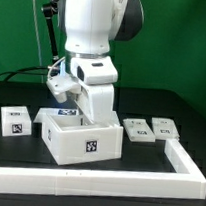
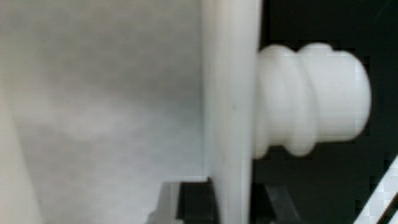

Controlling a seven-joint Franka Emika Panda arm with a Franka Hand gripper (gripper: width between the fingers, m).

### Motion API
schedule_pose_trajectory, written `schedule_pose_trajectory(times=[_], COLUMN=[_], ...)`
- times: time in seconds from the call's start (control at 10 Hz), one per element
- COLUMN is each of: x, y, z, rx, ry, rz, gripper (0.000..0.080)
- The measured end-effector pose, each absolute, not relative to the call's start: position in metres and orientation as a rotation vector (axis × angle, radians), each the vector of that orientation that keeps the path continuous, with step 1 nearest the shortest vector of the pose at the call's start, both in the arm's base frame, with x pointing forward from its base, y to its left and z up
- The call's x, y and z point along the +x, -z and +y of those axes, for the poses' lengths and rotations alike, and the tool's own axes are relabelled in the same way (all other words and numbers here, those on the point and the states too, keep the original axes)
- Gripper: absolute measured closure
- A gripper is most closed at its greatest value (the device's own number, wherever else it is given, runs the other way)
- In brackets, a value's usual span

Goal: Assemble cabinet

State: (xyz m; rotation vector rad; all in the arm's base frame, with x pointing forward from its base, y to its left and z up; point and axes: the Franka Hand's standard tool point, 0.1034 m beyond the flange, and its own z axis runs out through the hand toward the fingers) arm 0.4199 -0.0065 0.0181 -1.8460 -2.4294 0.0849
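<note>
Cabinet (image 1: pixel 72 147), a matte white blocky box with an open top, stands upright on the black table (image 1: pixel 17 154), near the middle of the exterior view and directly under the arm. Its opening faces up. Its long axis runs roughly across that view. One broad wall faces the camera and carries a small square black-and-white marker tag (image 1: pixel 91 145), and the box is turned a little so that a short end wall shows on the exterior view's left.

There is one such box. Four loose white tagged pieces lie around it:
- One chunky white block (image 1: pixel 16 121) lies on the exterior view's left.
- Two small flat white pieces (image 1: pixel 139 129) (image 1: pixel 166 127) lie side by side on the exterior view's right.
- One flat white piece lies just behind the box.

One white L-shaped rail (image 1: pixel 105 176) borders the table in front and turns back along the exterior view's right.

The single white robot arm's two-finger gripper (image 1: pixel 88 112) reaches straight down astride one wall of the open box, whose walls hide the fingertips. In the wrist view one flat white panel (image 2: pixel 228 100) stands edge-on, with one ribbed white knob (image 2: pixel 306 100) against its side. Dark finger shapes (image 2: pixel 187 200) sit on either side of the panel's edge. They press on it.
</note>
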Motion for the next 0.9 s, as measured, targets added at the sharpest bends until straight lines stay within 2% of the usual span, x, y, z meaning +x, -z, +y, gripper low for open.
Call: schedule_pose_trajectory(times=[0.6,0.9], x=[0.481,0.503], y=[-0.015,-0.012], z=[0.053,0.085], rx=[-2.143,-2.242], ry=[0.001,0.03], rz=[-2.215,-2.115], gripper=[0.0756,0.0758])
